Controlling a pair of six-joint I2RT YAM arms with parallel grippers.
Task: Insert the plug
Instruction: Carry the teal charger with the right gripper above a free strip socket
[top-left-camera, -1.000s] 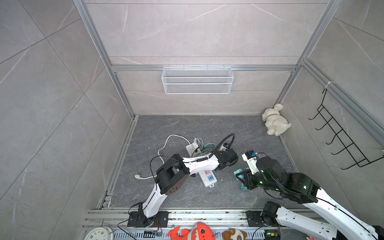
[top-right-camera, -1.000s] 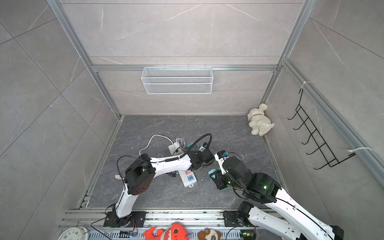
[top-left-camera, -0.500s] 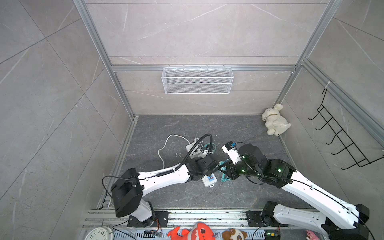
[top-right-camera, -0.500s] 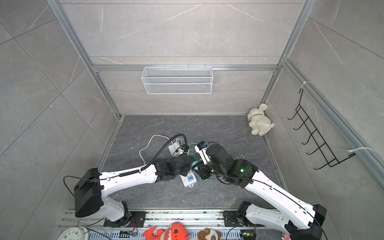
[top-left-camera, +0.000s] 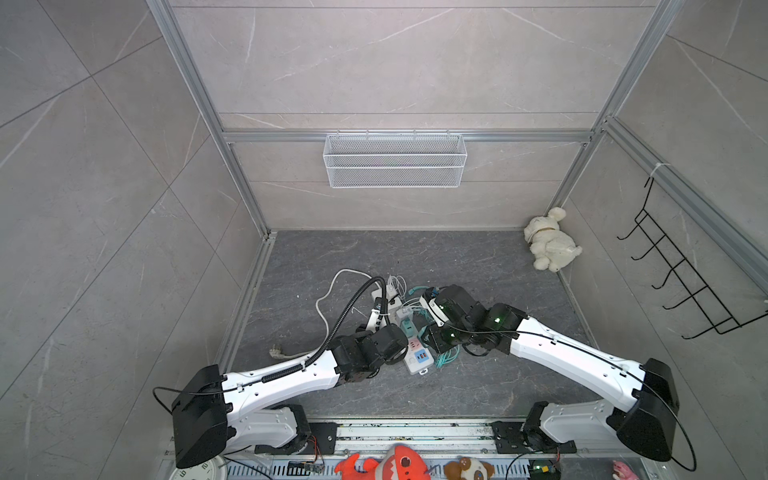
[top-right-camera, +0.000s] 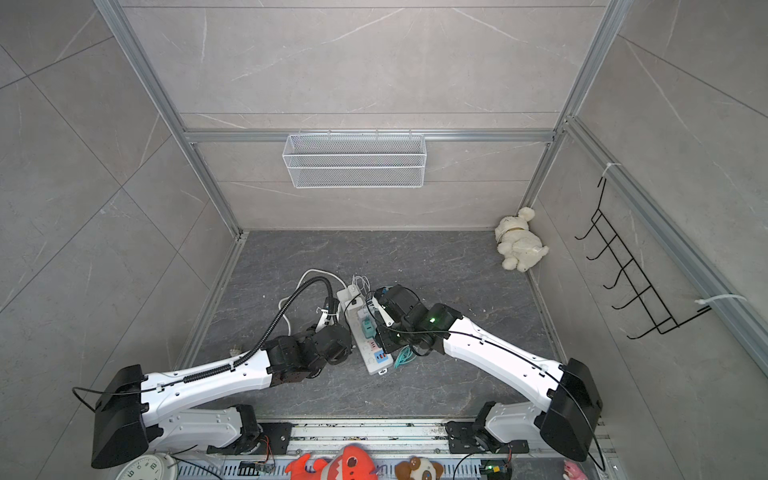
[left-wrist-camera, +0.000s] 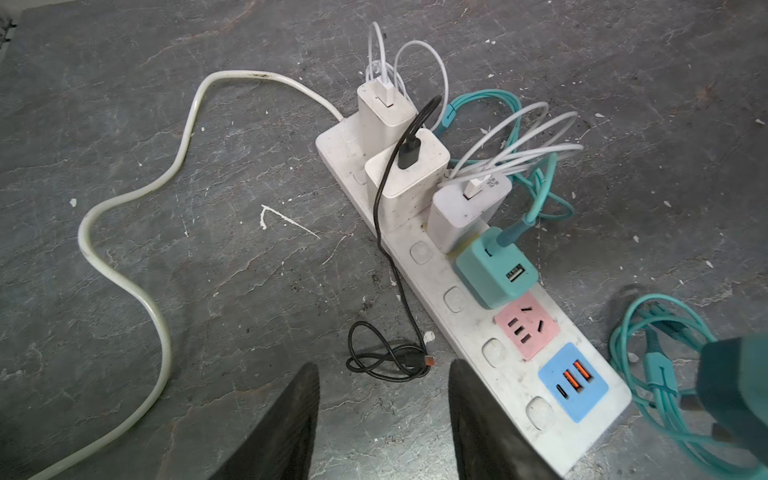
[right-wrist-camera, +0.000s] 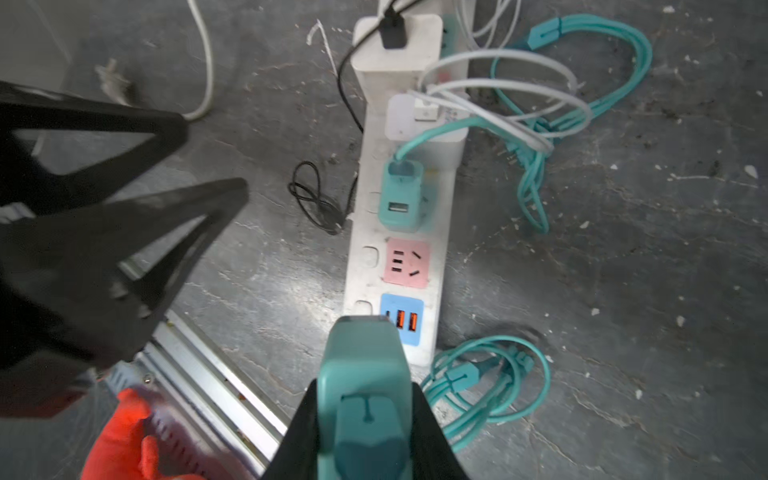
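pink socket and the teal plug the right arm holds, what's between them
Only the blue USB panel on the power strip sits between the pink socket and the held teal plug, seen in the right wrist view.

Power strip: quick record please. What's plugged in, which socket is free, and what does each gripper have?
power strip: white, lying on the grey floor
occupied: three white chargers, one teal charger
free socket: pink socket, next to the teal charger
end module: blue USB panel, nothing in it
right gripper: shut on teal plug, near the strip's USB end, not inserted
left gripper: open, holding nothing, beside the strip
loose: coiled teal cable on the floor by the strip's end
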